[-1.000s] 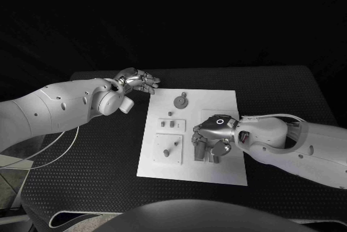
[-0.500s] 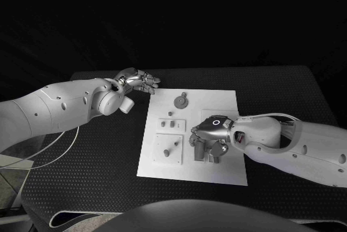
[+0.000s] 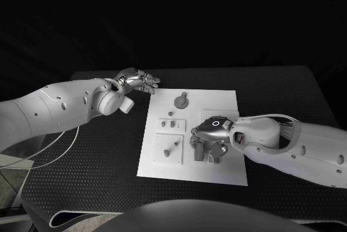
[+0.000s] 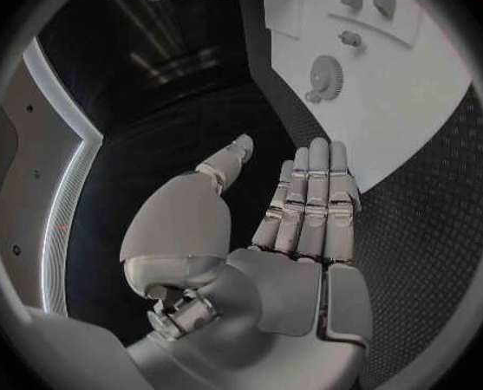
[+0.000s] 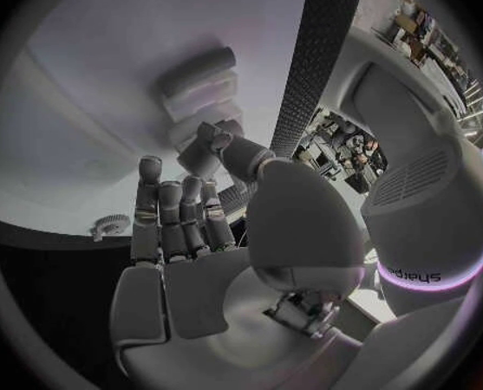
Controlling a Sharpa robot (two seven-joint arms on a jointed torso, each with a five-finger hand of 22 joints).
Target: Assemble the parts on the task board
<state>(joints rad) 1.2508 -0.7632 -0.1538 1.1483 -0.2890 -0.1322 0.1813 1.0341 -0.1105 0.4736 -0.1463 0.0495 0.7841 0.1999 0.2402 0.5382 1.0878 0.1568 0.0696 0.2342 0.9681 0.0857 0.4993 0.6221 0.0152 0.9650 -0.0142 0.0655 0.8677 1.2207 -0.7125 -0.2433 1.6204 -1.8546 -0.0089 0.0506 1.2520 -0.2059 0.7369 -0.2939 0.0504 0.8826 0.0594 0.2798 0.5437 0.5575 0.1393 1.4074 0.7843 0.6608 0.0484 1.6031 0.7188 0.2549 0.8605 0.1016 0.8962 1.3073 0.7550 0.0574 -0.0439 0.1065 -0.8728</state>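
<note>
White task board [image 3: 217, 99] lies mid-bench, long axis running away from the robot. Grey parts: a geared disc [image 3: 181, 100] near the far end; two small pegs [image 3: 170, 124] in a raised block; a slanted pin [image 3: 168, 152] on the near-left plate; a ribbed block [image 3: 200, 150] under the right hand, long axis along the board's length.

Right hand [image 3: 208, 136]: over the last second it has edged slightly leftward across the ribbed block, fingers curled down onto it; whether it grips cannot be told. Judged: a grasp is being settled, assembly not yet begun.

Left hand [image 3: 137, 81]: unmoved, off the board's far-left corner, fingers extended, holding nothing.
</note>
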